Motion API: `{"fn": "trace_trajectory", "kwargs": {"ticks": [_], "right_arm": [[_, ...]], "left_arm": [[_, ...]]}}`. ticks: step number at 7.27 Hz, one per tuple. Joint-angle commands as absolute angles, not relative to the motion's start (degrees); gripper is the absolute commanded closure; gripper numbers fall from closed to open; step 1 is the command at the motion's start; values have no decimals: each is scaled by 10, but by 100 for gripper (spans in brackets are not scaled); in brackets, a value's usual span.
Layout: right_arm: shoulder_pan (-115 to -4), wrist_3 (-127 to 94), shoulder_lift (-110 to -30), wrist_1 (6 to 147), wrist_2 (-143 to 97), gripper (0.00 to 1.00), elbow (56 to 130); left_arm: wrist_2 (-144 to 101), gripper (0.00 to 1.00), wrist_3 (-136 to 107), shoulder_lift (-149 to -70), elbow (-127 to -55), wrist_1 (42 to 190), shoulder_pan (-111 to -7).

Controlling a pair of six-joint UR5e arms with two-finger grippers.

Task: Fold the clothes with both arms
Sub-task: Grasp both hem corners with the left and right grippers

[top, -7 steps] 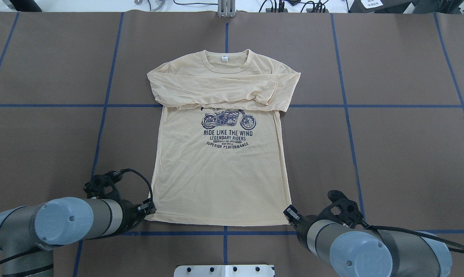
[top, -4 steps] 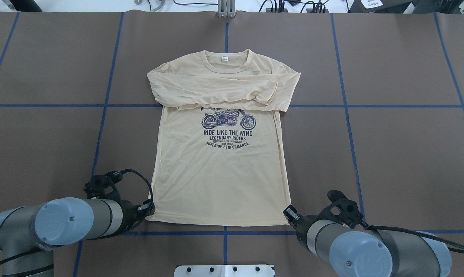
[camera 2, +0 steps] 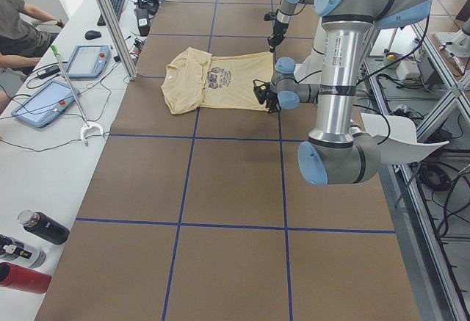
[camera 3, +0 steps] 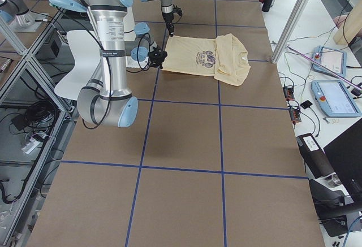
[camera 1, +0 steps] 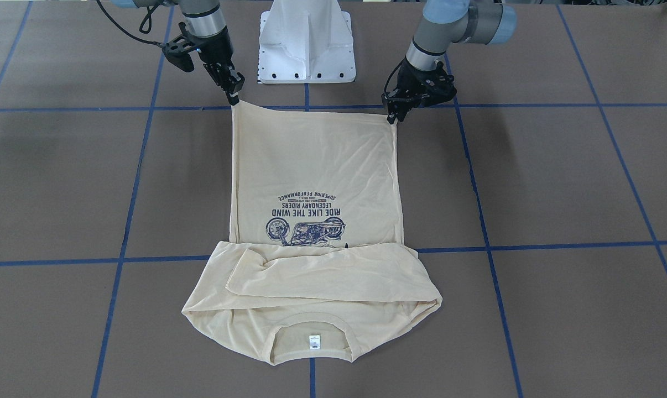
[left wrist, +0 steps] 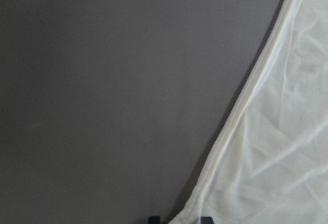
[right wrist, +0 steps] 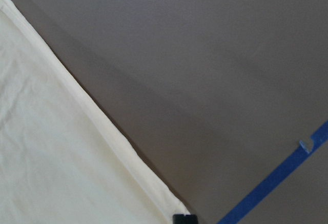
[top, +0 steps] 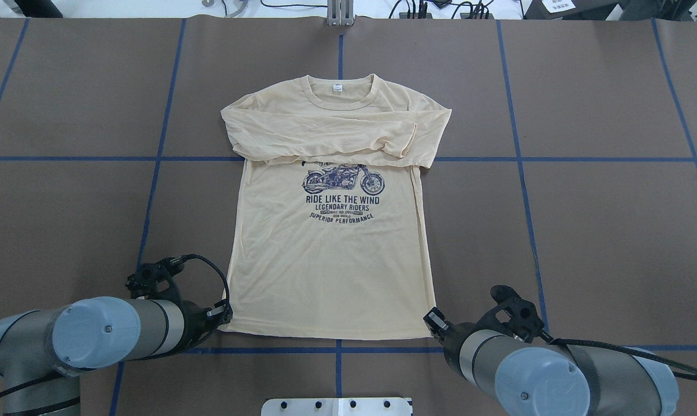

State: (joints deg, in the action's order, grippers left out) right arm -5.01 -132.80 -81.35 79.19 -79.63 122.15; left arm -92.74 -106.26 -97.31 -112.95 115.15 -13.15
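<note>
The cream-yellow long-sleeved shirt [top: 331, 271] lies flat, print up, neck label at the far end, both sleeves folded across the chest. It also shows in the front view [camera 1: 317, 160]. My left gripper [top: 226, 315] sits at the near left hem corner, also in the front view [camera 1: 391, 119]. It is closing on that corner; the left wrist view shows the hem [left wrist: 271, 157] running down between the fingertips. My right gripper [top: 431, 319], also in the front view [camera 1: 235, 99], is shut on the near right hem corner [right wrist: 51, 157], drawn up into a point.
The white pedestal base [camera 1: 306, 50] stands just behind the hem between the arms. Blue tape lines [top: 337, 350] cross the brown table. An aluminium post [top: 340, 14] stands at the far edge. Tablets [camera 2: 44, 104] and bottles [camera 2: 29, 233] lie on the operators' side desk.
Both grippers are still at the hem corners. The right hem corner has shifted a little with its gripper. The rest of the shirt has not moved.
</note>
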Motion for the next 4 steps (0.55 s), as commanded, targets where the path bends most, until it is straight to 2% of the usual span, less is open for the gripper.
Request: {"fn": "trace_trajectory", "kwargs": {"ticks": [1, 2, 3, 4], "right_arm": [[-50, -1328, -814, 792, -796, 100, 1222], [-50, -1328, -813, 792, -796, 100, 1222], [-50, -1327, -812, 792, -796, 100, 1222], [-49, -1328, -813, 792, -796, 100, 1221]], "left_arm": [[-929, 67, -1063, -975, -1128, 1151, -131], [-929, 72, -1063, -975, -1127, 1151, -131], [-929, 84, -1063, -975, -1127, 1151, -131], [-932, 100, -1063, -974, -1128, 1151, -131]]}}
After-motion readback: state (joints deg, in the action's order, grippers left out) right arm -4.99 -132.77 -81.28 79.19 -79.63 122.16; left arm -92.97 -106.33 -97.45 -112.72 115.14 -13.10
